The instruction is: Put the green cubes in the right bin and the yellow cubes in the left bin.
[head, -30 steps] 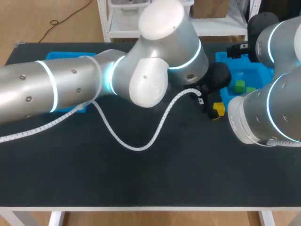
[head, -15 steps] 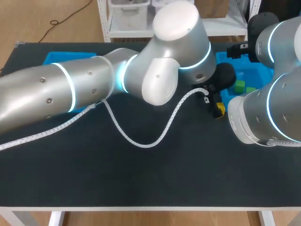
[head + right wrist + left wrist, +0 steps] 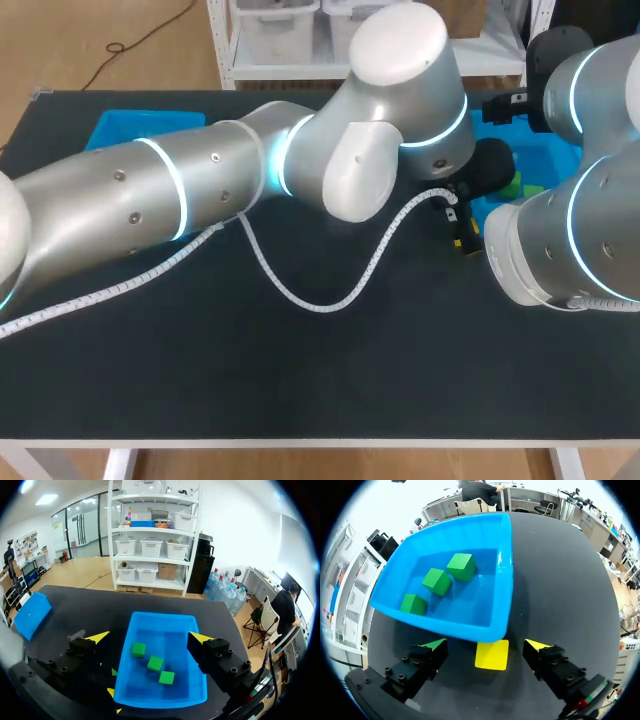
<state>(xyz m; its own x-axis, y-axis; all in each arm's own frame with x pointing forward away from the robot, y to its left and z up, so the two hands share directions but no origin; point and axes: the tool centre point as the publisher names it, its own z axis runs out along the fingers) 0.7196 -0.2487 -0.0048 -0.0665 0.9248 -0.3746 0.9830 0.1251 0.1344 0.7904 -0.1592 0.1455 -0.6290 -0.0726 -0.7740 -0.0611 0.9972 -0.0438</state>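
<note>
Yellow plastic cube [image 3: 491, 655] lies flat on the dark worktop [image 3: 300, 380], just beside the outer wall of the right blue plastic bin [image 3: 502, 580]. The left hand [image 3: 486, 644] is spread wide over it, with the cube between its fingers and a gap on either side, so it grips nothing. Three green plastic cubes [image 3: 437, 581] sit apart inside that bin. The right hand [image 3: 149, 638] hangs above the same bin, fingers wide apart and empty. The left blue plastic bin [image 3: 130, 125] stands well apart, across the worktop.
</note>
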